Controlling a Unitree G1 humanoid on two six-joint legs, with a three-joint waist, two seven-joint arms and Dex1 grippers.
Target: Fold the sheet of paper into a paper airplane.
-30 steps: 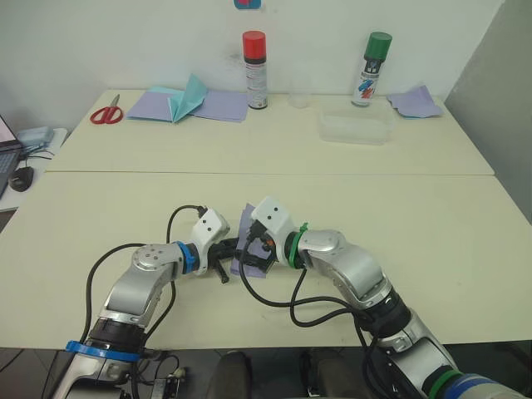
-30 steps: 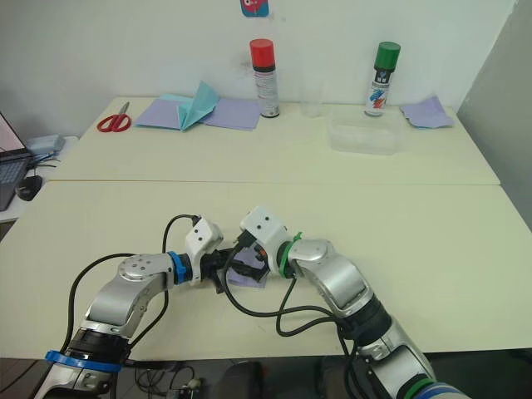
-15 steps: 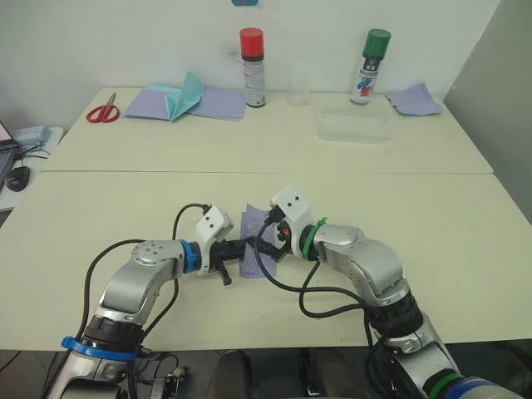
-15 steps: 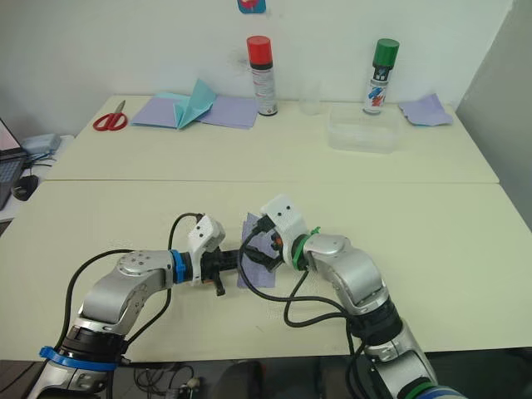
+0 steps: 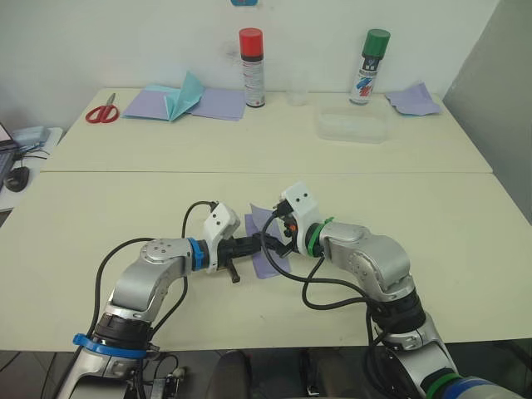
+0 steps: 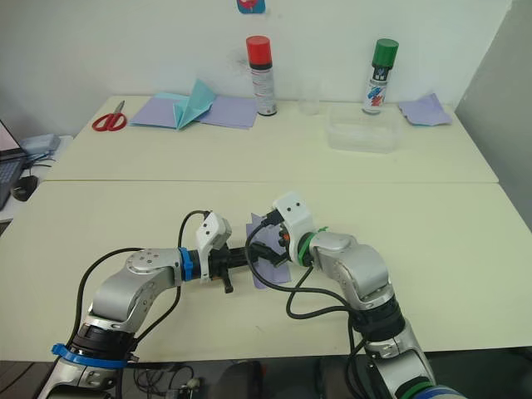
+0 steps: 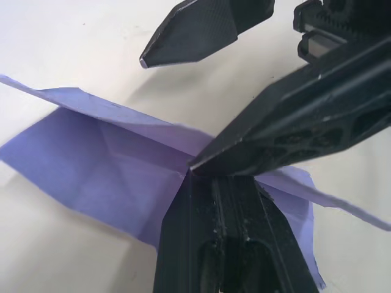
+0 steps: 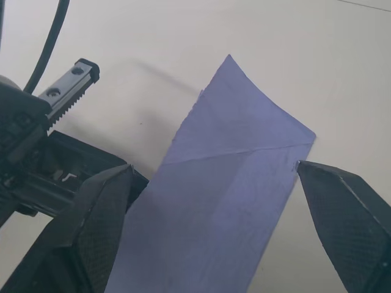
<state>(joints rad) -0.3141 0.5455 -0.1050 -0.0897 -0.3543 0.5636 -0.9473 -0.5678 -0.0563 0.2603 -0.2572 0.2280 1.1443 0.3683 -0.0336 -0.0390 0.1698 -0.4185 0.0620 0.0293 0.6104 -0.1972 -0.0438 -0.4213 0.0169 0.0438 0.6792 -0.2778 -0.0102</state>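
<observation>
The thin lavender sheet of paper, folded and creased, is seen on the pale cream table, between the two grippers near the table's front edge. The left gripper is closed upon the middle of the sheet, its two black fingers meeting at the fold, and part of the paper is lifted off the table while the rest lies flat. The right gripper is spread wide, one black finger on each side of the sheet, and nothing is held by it; in the right wrist view a diagonal crease is seen across the paper.

Behind the sheet, toward the wall, a clear plastic tub is placed. To one side of the tub a green-capped spray can is stood, and a rumpled lavender scrap lies beyond it. To the tub's other side a red-capped spray can is stood, then flat lavender sheets with a teal folded piece on them, and red-handled scissors farthest along.
</observation>
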